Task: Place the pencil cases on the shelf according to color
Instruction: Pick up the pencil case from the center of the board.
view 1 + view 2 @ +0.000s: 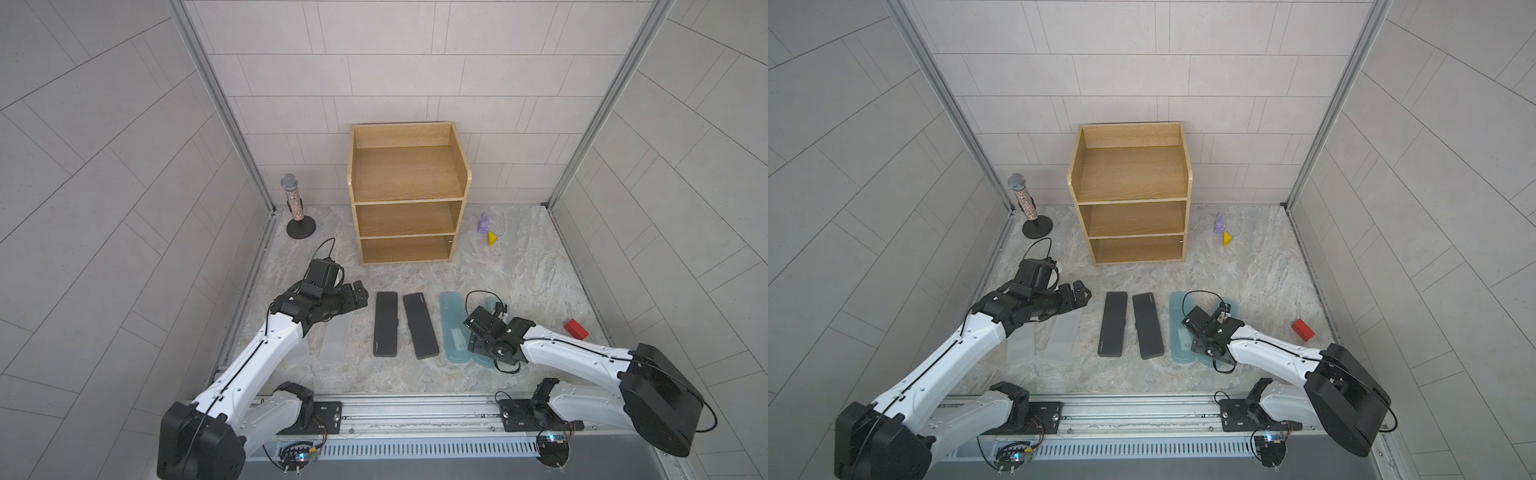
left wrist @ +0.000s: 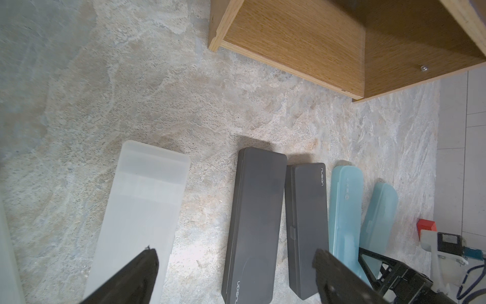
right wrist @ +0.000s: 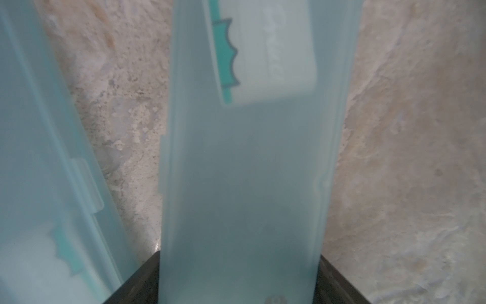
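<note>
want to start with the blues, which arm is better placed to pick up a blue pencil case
Right. The right gripper is down on the outer blue pencil case, with a finger at each long edge. The left gripper hovers open by the frosted cases, and the black cases lie in between.

Free floor (image 1: pixel 415 278) strip between shelf (image 1: pixel 407 201) and pencil cases (image 1: pixel 386 324); microphone (image 1: pixel 291 195) aside

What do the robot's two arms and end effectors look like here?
The left arm and right arm have white links dotted with small dark dots, black joint housings and black shoulders. Thin black cables loop at each wrist. The left end effector and right end effector are black.
</note>
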### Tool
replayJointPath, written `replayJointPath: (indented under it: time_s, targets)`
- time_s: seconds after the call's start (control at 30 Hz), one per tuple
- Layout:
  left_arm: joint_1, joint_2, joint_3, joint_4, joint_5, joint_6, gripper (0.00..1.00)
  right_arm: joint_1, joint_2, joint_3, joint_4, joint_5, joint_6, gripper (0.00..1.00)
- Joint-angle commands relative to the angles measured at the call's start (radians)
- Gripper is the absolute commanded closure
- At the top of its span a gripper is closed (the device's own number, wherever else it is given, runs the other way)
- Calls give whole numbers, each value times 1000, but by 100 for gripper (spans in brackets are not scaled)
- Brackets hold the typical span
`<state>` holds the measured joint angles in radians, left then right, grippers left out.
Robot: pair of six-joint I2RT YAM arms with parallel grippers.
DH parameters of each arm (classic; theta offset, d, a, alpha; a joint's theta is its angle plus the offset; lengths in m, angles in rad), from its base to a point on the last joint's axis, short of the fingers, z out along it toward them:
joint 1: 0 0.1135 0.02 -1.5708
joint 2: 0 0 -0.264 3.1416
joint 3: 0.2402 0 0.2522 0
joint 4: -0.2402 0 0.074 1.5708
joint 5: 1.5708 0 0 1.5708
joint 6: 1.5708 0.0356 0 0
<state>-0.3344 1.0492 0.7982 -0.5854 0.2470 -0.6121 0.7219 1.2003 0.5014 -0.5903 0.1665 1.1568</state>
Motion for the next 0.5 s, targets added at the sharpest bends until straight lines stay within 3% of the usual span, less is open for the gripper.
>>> replayJointPath:
  time_s: [0.0,0.2,0.47]
  targets:
    - [-4,-2,18,13,10,8,0,6,-4,-57,-80,-47,31,18]
    - [-6,-4,15,22,13,7,0,4,-29,-73,-61,-55,20,24]
    - [-7,3,12,33,24,3,0,7,-105,-59,-94,-21,7,44]
